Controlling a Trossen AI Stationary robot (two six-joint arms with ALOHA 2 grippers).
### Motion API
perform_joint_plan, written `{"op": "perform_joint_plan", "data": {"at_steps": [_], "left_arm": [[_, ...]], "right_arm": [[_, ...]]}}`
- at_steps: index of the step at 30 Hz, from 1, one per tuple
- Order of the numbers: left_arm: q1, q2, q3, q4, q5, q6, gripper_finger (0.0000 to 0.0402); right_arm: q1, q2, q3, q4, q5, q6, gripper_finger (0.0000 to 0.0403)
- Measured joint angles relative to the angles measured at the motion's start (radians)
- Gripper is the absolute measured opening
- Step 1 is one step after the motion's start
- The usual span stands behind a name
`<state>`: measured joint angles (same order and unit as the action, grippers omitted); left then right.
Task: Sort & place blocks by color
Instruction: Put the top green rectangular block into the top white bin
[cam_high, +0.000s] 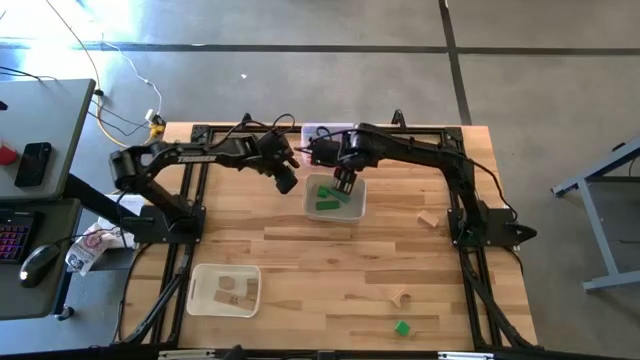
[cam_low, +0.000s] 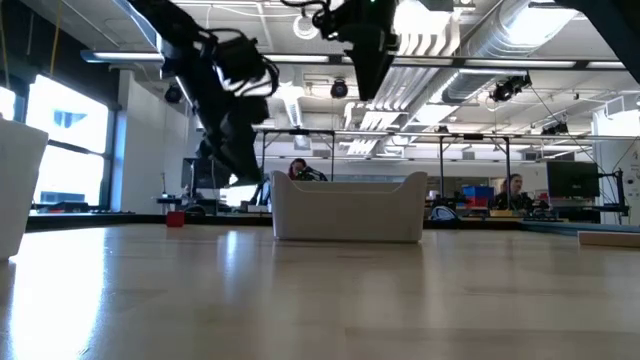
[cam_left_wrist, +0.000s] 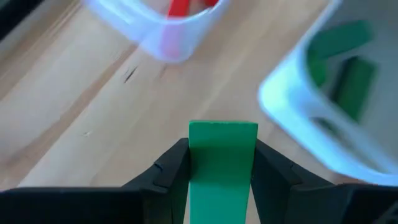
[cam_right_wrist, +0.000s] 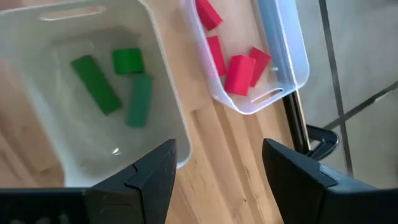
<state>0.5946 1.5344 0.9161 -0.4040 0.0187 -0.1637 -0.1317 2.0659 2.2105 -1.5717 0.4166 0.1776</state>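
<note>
Three green wooden blocks (cam_right_wrist: 115, 81) already lie in the white plastic tray of greens (cam_high: 352, 211) at the middle back of the wooden surface (cam_high: 330, 270), and your left claw (cam_left_wrist: 219, 163) holds a fourth, a flat green wooden block (cam_left_wrist: 221, 155), pinched between its two dark fingers and hanging just beside that tray's near-left rim. Carry it a little farther over the rim so the block is well inside the walls before you let go, and keep it low enough that it drops flat, not onto an edge. Mind your right claw (cam_right_wrist: 217, 168): it hovers above the same tray with its fingers spread wide and nothing between them, so I judge you should lift it clear first or the two arms may meet. Red wooden blocks (cam_right_wrist: 231, 59) sit in the clear plastic tray (cam_right_wrist: 292, 46) just behind; don't drift that far. One small green cube (cam_high: 402, 327) and some plain light wooden blocks (cam_high: 430, 219) wait on the surface to the right.
</note>
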Motion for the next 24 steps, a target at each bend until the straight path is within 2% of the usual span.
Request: {"op": "perform_joint_plan", "data": {"at_steps": [6, 11, 24], "left_arm": [[-0.081, -0.102, 0.001, 0.027, -0.001, 0.009, 0.0115], [-0.162, -0.137, 0.001, 0.097, 0.0, 0.039, 0.0116], [-0.272, -0.063, 0.002, 0.279, -0.003, 0.09, 0.0117]], "right_arm": [[0.054, -0.017, 0.0, 0.001, 0.04, 0.009, 0.0222], [0.087, -0.021, 0.0, 0.001, 0.057, 0.01, 0.0222], [0.172, -0.021, -0.001, 0.001, 0.054, 0.094, 0.0222]]}}
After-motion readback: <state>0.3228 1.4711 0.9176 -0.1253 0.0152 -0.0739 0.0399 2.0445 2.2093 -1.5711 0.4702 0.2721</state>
